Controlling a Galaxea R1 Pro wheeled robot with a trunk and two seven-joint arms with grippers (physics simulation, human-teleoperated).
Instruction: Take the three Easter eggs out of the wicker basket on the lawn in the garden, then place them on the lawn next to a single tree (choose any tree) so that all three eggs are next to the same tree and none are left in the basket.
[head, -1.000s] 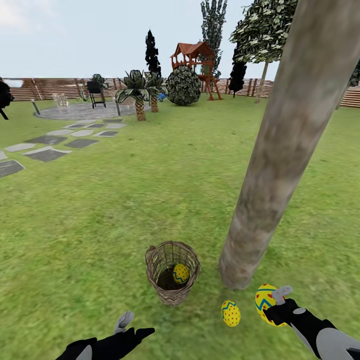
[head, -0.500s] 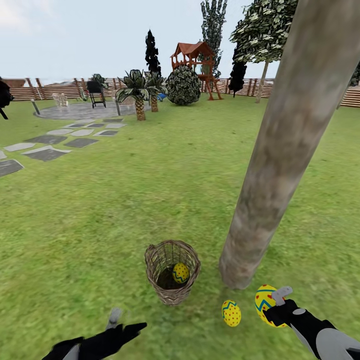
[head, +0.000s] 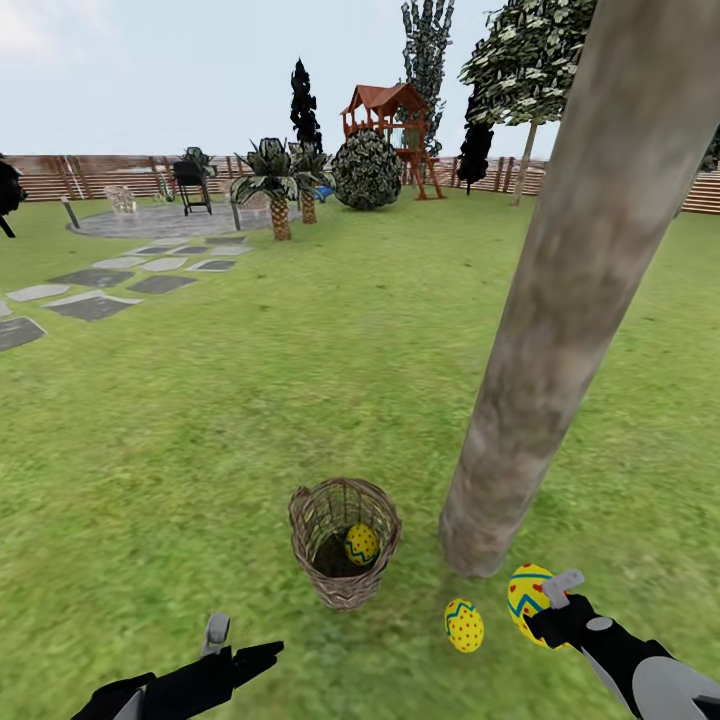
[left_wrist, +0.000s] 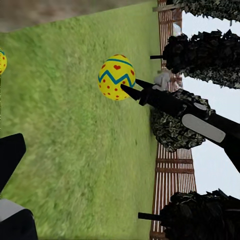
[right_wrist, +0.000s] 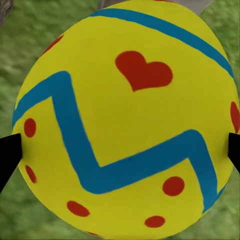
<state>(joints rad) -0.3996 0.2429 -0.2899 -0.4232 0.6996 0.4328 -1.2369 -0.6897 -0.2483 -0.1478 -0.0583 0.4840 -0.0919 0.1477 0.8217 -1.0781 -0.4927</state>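
Between your right hand's (head: 553, 604) fingers an egg (head: 528, 592) is pinched low beside the tree (head: 560, 330), another egg (head: 462, 625) just left of it, while the last, up-left in the basket (head: 344, 541), lies nearer your spread left hand (head: 238, 648).

The held egg (right_wrist: 127, 117) is cut off at the right wrist view's edges. Both fingertips (right_wrist: 7, 155) beside it show only as dark slivers.

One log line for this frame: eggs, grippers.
right gripper: holding egg | left gripper: empty | basket: one egg | lawn by tree: one egg
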